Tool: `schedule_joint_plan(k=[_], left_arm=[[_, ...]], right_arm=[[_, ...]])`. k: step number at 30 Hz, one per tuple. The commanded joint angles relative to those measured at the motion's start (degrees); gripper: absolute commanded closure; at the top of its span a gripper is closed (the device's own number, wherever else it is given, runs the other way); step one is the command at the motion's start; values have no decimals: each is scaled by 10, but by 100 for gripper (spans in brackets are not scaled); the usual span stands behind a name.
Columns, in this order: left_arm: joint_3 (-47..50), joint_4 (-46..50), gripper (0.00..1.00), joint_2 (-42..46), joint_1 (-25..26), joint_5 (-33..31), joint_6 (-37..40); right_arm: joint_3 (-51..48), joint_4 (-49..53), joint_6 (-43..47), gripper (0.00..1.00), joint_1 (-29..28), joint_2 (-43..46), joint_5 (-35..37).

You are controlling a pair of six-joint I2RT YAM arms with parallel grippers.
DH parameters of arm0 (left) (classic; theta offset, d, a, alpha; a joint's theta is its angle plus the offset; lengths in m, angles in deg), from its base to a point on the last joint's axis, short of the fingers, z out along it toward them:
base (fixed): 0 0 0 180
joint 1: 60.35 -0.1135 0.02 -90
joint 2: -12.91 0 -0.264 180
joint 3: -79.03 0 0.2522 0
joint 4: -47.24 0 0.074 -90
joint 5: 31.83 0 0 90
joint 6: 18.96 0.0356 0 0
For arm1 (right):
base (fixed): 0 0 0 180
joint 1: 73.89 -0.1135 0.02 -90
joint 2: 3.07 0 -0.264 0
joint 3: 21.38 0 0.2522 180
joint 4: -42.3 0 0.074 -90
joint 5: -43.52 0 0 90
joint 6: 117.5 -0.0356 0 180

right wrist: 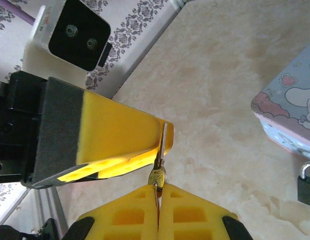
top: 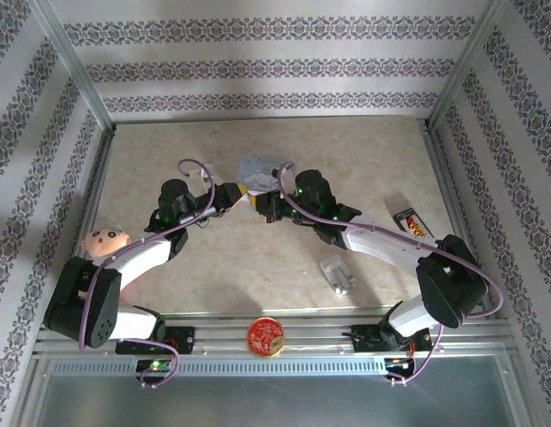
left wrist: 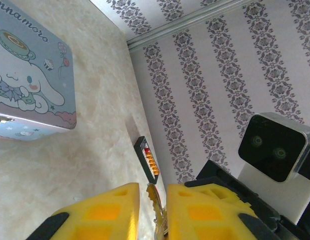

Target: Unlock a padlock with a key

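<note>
Right wrist view: on the left, the left gripper [right wrist: 164, 142] has its yellow fingers [right wrist: 119, 125] close around the tip of the key [right wrist: 159, 157], but I cannot tell if they squeeze it. In the middle, my right gripper [right wrist: 158, 186] is pressed tight on the key's head. Off to the right, the padlock [right wrist: 307, 183] rests beside the blue tin [right wrist: 290, 112].

Left tool [left wrist: 152, 192] is yellow, key [right wrist: 156, 176] brassy-grey, tin [left wrist: 29, 75] pale blue, walls [left wrist: 220, 75] floral-striped.
</note>
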Motion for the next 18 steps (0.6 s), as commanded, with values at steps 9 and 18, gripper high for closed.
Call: schedule_joint_plan(k=[9,18], left_arm=[[-10,-50,76,-8,9,14,-1],[-13,-68,74,-16,11,17,-8]], right_arm=[[-16,-59,-34,100,10,-6,-34],[-20,-71,-43,100,12,-14,-47]])
